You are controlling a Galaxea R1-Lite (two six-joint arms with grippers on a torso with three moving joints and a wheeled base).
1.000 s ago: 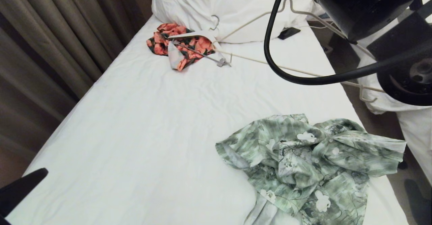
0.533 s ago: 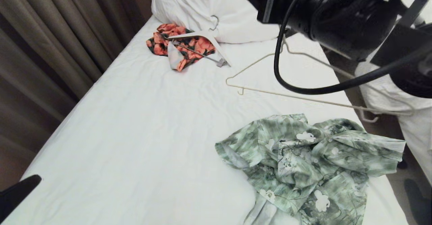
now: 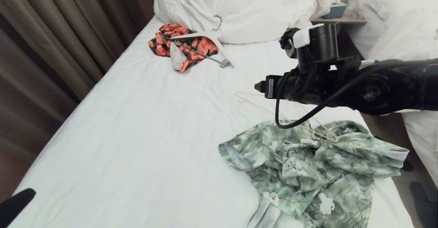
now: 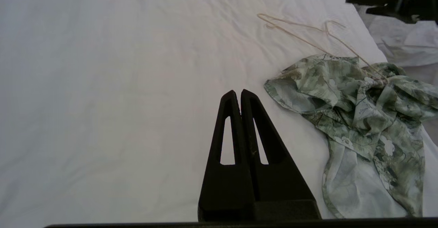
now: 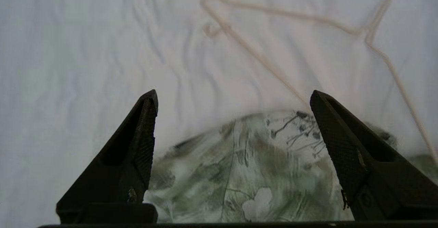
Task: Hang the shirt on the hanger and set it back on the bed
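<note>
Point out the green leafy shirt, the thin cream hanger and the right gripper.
shirt (image 3: pixel 308 166): head view, crumpled middle.
hanger (image 4: pixel 301 39): left wrist view, long bar on the sheet.
right gripper (image 5: pixel 232 98): right wrist view, gap between the open fingertips.

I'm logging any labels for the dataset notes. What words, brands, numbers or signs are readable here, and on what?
None: no readable text in any view.
The shirt shows only a leaf and flower print.
The hanger, the bed and the right gripper carry no visible lettering.
The white patch on the right arm shows no legible characters.
</note>
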